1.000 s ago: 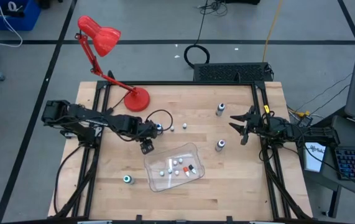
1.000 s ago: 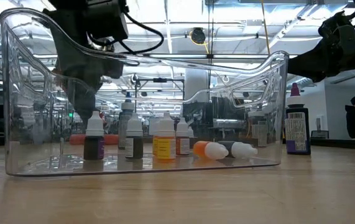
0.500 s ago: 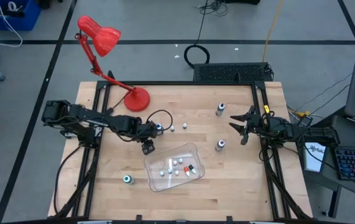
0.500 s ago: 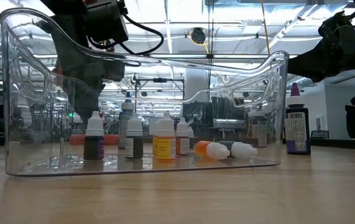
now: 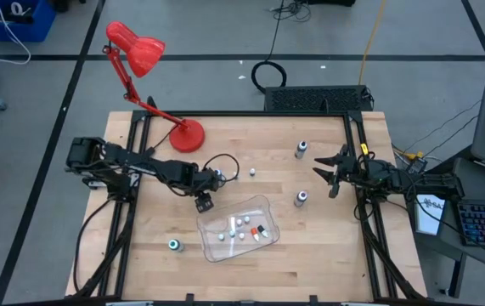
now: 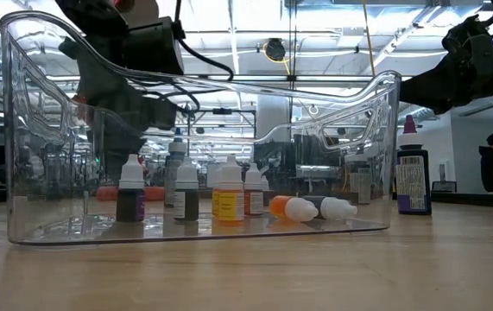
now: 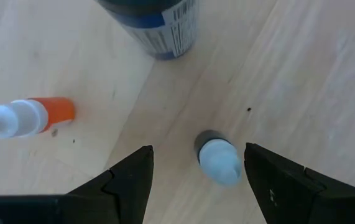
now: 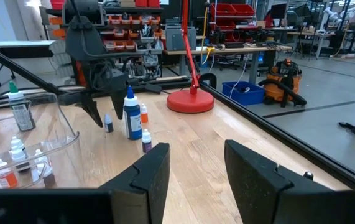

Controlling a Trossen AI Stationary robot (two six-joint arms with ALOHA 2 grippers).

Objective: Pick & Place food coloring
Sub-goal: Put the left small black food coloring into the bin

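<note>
My left gripper (image 5: 222,177) is open and points down over a tiny white-capped food coloring bottle (image 7: 218,160). The bottle stands on the wood between the two fingers, apart from both. A blue-bodied bottle (image 7: 153,25) and an orange one (image 7: 31,116) stand close by. The clear tray (image 5: 236,229) holds several small bottles (image 6: 229,192), some upright, two lying (image 6: 313,207). My right gripper (image 5: 321,172) is open and empty near the table's right edge.
More bottles stand loose on the table: one at the far right (image 5: 301,150), one by the tray's right (image 5: 300,199), a teal-capped one near the front left (image 5: 174,245), a tiny one (image 5: 251,172). A red desk lamp (image 5: 187,134) stands at the far left.
My left gripper has gone down a little, staying open and pointing down, and now stands over the small white-capped bottle. The bottles and the tray have stayed in place.
</note>
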